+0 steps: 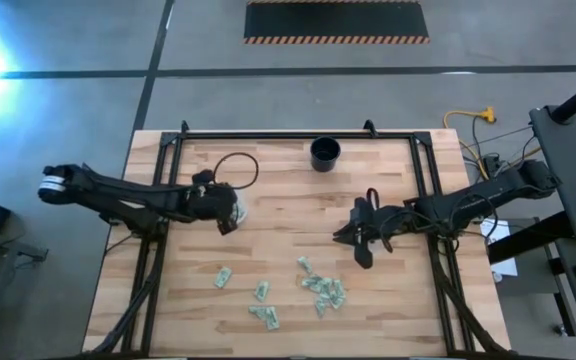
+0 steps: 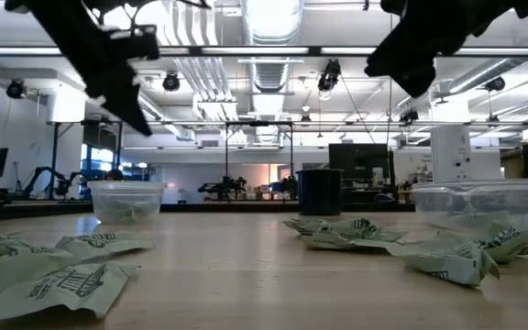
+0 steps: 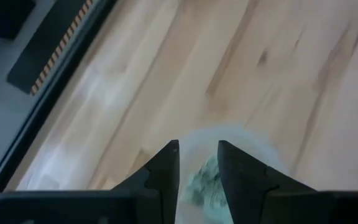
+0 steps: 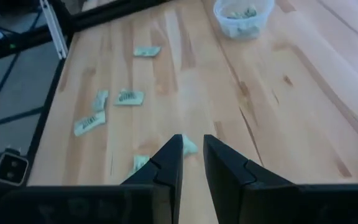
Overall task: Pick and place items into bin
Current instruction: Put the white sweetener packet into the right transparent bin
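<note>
Across the near half of the pale wooden tabletop (image 1: pixel 288 215), small crumpled pale green and white packets (image 1: pixel 323 290) are scattered. More packets are seen in a clear round plastic tub (image 3: pixel 229 149) directly below the left gripper (image 3: pixel 197 149), whose narrowly parted fingers (image 3: pixel 166 168) hold nothing. The right gripper (image 4: pixel 191 144), likewise slightly parted and empty, is held above the scattered packets.

The tabletop (image 1: pixel 288 190) is showing pale, streaky wood grain. The packets (image 1: pixel 323 290) are lying pale green and white with dark print. A dark blue cup (image 1: pixel 325 153) is standing at the far edge. The floor mat (image 1: pixel 336 21) is showing black with an orange-striped border. Both pincers are looking black.
</note>
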`<state>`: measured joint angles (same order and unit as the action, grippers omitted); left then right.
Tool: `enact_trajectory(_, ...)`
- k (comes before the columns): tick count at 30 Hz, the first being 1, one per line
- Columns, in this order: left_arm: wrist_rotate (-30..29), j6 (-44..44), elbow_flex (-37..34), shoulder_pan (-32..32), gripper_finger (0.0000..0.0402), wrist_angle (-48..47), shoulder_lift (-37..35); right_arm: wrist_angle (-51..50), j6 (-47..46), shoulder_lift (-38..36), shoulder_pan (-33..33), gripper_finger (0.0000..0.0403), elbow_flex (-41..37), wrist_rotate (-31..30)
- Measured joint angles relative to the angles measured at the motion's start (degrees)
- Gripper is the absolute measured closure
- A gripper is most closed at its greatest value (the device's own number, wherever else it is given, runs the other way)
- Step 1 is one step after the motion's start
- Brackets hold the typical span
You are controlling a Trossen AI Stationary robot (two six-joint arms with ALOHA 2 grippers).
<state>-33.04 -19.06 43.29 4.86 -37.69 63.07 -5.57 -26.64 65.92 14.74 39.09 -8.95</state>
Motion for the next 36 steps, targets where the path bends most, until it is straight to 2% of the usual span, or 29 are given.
enact_trajectory(3,0.25,0.38,1.69,0.02,0.0308,-0.01,-1.06,5.09,-1.01,3.54,0.0,0.0346,0.0,0.64)
enact_trajectory(10,0.43,0.4,2.66,0.02,0.0308,-0.11,-3.83,18.69,-6.05,15.17,0.02,0.0346,0.01,6.25)
enact_trajectory(14,0.4,0.76,2.45,0.11,0.0308,-0.31,-5.57,19.13,-9.13,20.64,0.01,0.0332,2.25,7.96)
enact_trajectory(19,0.37,3.67,2.38,0.13,0.0308,-0.28,-7.28,19.14,-9.84,26.69,0.09,0.0294,6.6,9.22)
enact_trajectory(23,0.34,5.99,2.44,0.13,0.0308,-0.14,-8.14,16.45,-9.76,30.61,0.31,0.0267,10.14,8.78)
enact_trajectory(27,0.36,6.19,2.36,0.13,0.0308,-0.28,-8.93,7.97,-9.42,33.95,0.75,0.0249,14.55,7.56)
enact_trajectory(31,1.14,6.27,2.36,0.13,0.0308,-0.26,-9.75,0.02,-9.02,36.86,1.55,0.0242,19.11,5.71)
enact_trajectory(36,1.3,6.32,2.18,0.13,0.0308,-0.44,-10.74,-1.51,-9.0,39.81,1.6,0.0243,23.11,4.24)
